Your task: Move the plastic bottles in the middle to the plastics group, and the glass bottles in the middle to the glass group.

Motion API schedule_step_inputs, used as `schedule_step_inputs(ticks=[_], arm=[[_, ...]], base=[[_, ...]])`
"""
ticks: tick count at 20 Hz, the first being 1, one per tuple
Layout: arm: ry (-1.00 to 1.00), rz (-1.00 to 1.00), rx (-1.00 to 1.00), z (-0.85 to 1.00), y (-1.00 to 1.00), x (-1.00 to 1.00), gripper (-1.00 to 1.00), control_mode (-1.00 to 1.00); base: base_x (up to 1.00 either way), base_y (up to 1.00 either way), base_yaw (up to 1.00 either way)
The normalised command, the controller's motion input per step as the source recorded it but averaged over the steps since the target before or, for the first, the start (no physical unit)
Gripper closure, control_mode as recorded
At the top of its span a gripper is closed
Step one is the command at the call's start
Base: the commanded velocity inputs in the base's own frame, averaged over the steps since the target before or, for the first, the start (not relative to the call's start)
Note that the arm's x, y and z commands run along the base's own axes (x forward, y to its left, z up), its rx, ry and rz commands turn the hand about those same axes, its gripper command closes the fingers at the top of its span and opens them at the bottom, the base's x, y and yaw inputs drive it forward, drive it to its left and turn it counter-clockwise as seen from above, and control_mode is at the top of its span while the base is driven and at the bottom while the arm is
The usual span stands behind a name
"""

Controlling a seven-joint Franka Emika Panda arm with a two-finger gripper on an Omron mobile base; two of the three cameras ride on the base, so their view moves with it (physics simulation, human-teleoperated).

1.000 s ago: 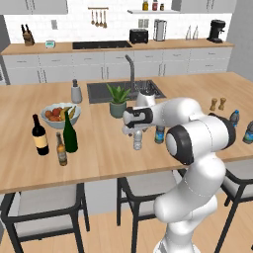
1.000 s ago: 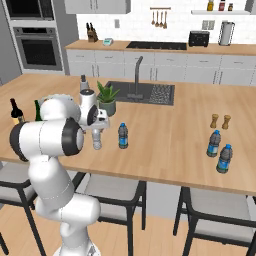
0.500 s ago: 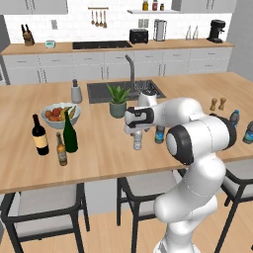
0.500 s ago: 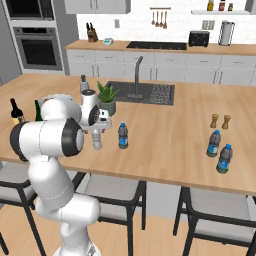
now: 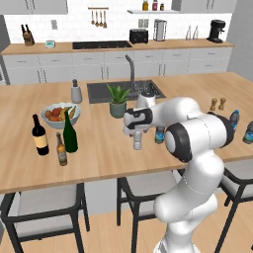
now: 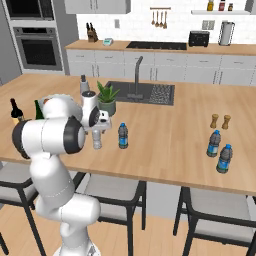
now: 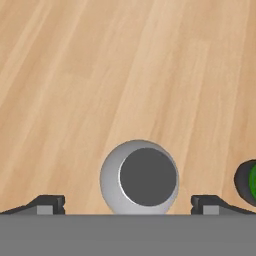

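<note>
My gripper (image 5: pixel 137 129) hangs open right above the clear plastic bottle (image 5: pixel 138 142) in the middle of the island. In the hand view that bottle's round top (image 7: pixel 139 177) sits between my two fingertips (image 7: pixel 47 204), not touched by them. The blue-labelled plastic bottle (image 5: pixel 159 134) stands just to its right, also seen beside the arm (image 6: pixel 122 136). The tall green glass bottle (image 5: pixel 70 132) stands at the left, next to the black wine bottle (image 5: pixel 39 136) and the small brown bottle (image 5: pixel 61 149). The plastics group, two blue-labelled bottles (image 6: pixel 214 143) (image 6: pixel 224 159), stands at the far right.
A fruit bowl (image 5: pixel 59 113) sits behind the glass bottles. A potted plant (image 5: pixel 118 101), a grey canister (image 5: pixel 76 91) and the sink (image 5: pixel 123 90) lie behind the gripper. Two wooden shakers (image 5: pixel 218 104) stand near the plastics group. A dark round thing (image 7: pixel 247 182) shows at the hand view's right edge.
</note>
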Motion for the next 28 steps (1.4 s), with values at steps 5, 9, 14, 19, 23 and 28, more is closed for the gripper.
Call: schedule_step_inputs(ticks=[5, 9, 14, 19, 23, 28], arm=[[-0.03, -0.01, 0.00, -0.01, 0.00, 0.04, -1.00, -1.00], [-0.05, -0.02, 0.00, 0.01, 0.00, 0.00, -1.00, -1.00], [-0.10, 0.00, 0.00, 0.05, 0.00, 0.00, -1.00, -1.00], [-0.13, -0.02, 0.00, -0.02, 0.00, 0.00, -1.00, -1.00], [-0.07, -0.02, 0.00, -0.16, 0.00, 0.03, -1.00, -1.00], [0.00, 0.00, 0.00, -0.02, 0.00, 0.00, -1.00, -1.00]], base=[[0.00, 0.00, 0.00], [0.00, 0.00, 0.00], [0.00, 0.00, 0.00], [0.00, 0.00, 0.00], [0.00, 0.00, 0.00], [0.00, 0.00, 0.00]])
